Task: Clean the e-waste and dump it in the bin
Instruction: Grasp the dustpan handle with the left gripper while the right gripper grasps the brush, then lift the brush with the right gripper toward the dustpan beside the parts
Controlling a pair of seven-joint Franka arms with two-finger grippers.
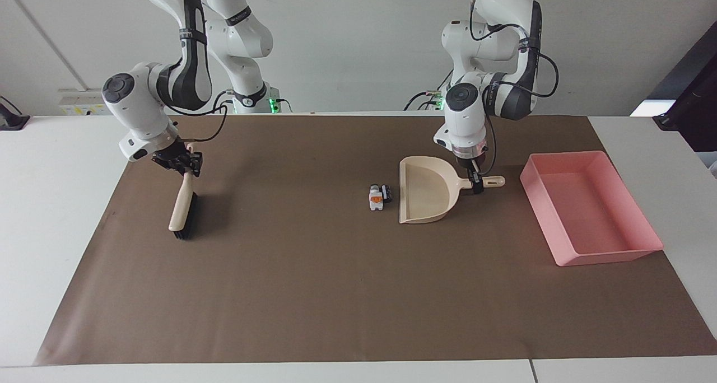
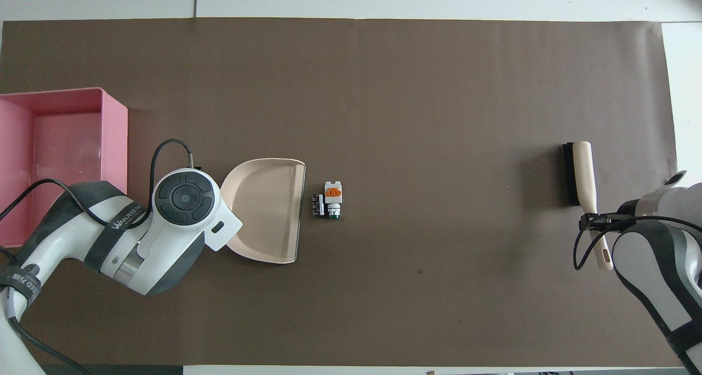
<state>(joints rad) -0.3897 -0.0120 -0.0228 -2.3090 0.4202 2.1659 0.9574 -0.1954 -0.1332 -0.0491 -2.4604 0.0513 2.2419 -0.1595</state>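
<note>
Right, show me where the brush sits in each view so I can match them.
Facing view: the brush lies at the picture's left, on the brown mat.
Overhead view: the brush lies at the picture's right edge.
Shared landmark: the beige dustpan, mid-table beside the e-waste.

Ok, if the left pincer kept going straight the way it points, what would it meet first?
The dustpan's handle: the left pincer points mostly down and already sits at it in the facing view. Under that lies the brown mat. Its grip is unclear.
</note>
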